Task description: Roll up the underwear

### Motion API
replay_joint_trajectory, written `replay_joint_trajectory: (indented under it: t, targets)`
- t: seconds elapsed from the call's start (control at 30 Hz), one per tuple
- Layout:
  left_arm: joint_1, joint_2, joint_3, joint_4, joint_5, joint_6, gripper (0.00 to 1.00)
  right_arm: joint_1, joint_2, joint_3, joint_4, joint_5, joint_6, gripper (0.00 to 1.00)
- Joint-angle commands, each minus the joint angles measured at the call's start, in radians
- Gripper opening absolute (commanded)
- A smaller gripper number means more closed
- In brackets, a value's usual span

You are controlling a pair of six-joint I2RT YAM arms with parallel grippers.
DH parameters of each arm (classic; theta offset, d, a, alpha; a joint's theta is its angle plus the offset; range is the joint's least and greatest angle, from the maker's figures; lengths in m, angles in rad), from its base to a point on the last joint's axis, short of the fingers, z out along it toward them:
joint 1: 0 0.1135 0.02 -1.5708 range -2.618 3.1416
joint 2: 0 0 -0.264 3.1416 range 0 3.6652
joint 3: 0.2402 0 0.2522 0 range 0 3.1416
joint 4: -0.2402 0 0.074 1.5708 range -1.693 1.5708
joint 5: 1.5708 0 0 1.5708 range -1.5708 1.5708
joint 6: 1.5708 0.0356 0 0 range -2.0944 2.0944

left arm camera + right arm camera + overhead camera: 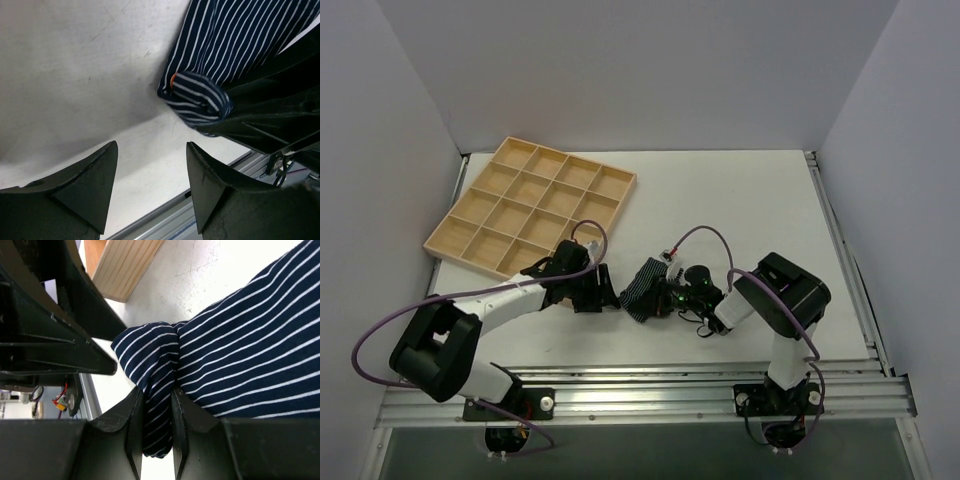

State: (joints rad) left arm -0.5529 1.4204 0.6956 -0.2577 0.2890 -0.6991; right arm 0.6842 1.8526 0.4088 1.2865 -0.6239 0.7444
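The underwear (648,288) is a navy bundle with thin white stripes, lying on the white table between the two arms. In the right wrist view my right gripper (157,410) is shut on a fold of the underwear (240,355). In the left wrist view my left gripper (152,165) stands open over bare table, a little short of the rolled end of the underwear (200,97), where a bit of orange edge shows. From above, the left gripper (603,290) sits just left of the cloth and the right gripper (670,295) at its right side.
A wooden tray (535,205) with several cells lies at the back left, its corner (122,265) close to the left gripper. The table's aluminium front rail (650,385) runs along the bases of both arms. The right arm's dark body (270,115) crowds the cloth.
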Motion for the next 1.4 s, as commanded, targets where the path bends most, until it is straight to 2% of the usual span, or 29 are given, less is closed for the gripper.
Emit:
replay_joint_trajectory:
  t: [0.0,0.2,0.33,0.43,0.57,0.7,0.83,0.93,0.97,1.03,1.1,1.2,1.23,1.27,1.3,1.33,1.37]
  targets:
    - [-0.007,0.015,-0.002,0.162,-0.005,-0.005,0.65,-0.014,0.059,-0.047,-0.162,-0.023,-0.019,0.08]
    - [-0.018,0.002,-0.021,0.297,0.010,0.027,0.65,-0.034,0.071,-0.008,-0.272,-0.037,-0.040,0.09]
    - [-0.018,0.066,0.037,0.212,0.024,0.101,0.65,-0.038,0.077,0.027,-0.369,-0.046,-0.059,0.08]
    - [-0.019,0.115,0.059,0.195,0.033,0.116,0.65,-0.044,0.092,0.042,-0.383,-0.082,-0.066,0.08]
    - [-0.019,0.120,0.021,0.303,0.053,0.101,0.65,-0.052,0.109,0.048,-0.378,-0.140,-0.071,0.08]
    - [-0.018,0.130,-0.004,0.330,0.061,0.107,0.65,-0.060,0.125,0.059,-0.401,-0.184,-0.094,0.08]
    - [-0.018,0.078,-0.031,0.394,0.104,0.134,0.64,-0.077,0.132,0.048,-0.409,-0.218,-0.097,0.08]
    - [-0.016,0.003,0.028,0.294,0.064,0.218,0.64,-0.081,0.137,0.061,-0.450,-0.224,-0.115,0.07]
    - [-0.018,-0.004,0.060,0.158,0.050,0.258,0.64,-0.081,0.140,0.067,-0.464,-0.224,-0.119,0.07]
    - [-0.019,-0.020,0.144,0.044,0.026,0.337,0.64,-0.081,0.143,0.077,-0.487,-0.234,-0.128,0.08]
    - [-0.021,-0.047,0.185,0.008,0.048,0.368,0.65,-0.081,0.142,0.097,-0.544,-0.238,-0.151,0.08]
    - [-0.004,-0.084,0.234,0.054,0.172,0.377,0.67,-0.084,0.138,0.101,-0.547,-0.243,-0.162,0.09]
    - [0.005,-0.078,0.249,0.054,0.200,0.380,0.72,-0.084,0.138,0.099,-0.546,-0.241,-0.162,0.09]
    - [0.027,-0.037,0.310,0.025,0.234,0.400,0.85,-0.083,0.138,0.097,-0.546,-0.244,-0.162,0.09]
    - [0.036,-0.002,0.356,-0.018,0.295,0.429,0.89,-0.084,0.140,0.097,-0.544,-0.246,-0.162,0.09]
    - [0.042,0.044,0.410,-0.079,0.340,0.555,0.89,-0.083,0.142,0.099,-0.547,-0.246,-0.163,0.09]
    - [0.045,0.093,0.477,-0.264,0.355,0.631,0.85,-0.083,0.143,0.101,-0.549,-0.244,-0.163,0.09]
